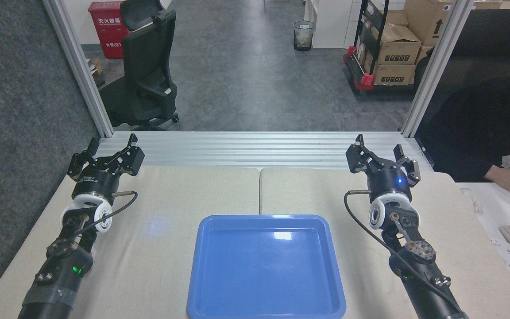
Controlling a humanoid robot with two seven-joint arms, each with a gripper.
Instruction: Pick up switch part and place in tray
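Head view: the tray (266,266) lies flat on the beige table (171,248), centred near the front edge between the two arms; its glossy blue floor is bare, nothing resting in it. The switch part cannot be made out in this view; its location cannot be told.

The left gripper (106,148) hangs above the far left corner of the table, well apart from the tray; its fingers are spread and grasp nothing. The right gripper (381,150) hangs above the far right side, likewise well apart from the tray; its fingers are also spread and empty.

Task status, as a judgement: no stage is complete; pickup is not yet begun; grasping, transfer and release into the tray all remain.

A person's hand (509,181) rests on a separate desk at the right edge, clear of the work surface.
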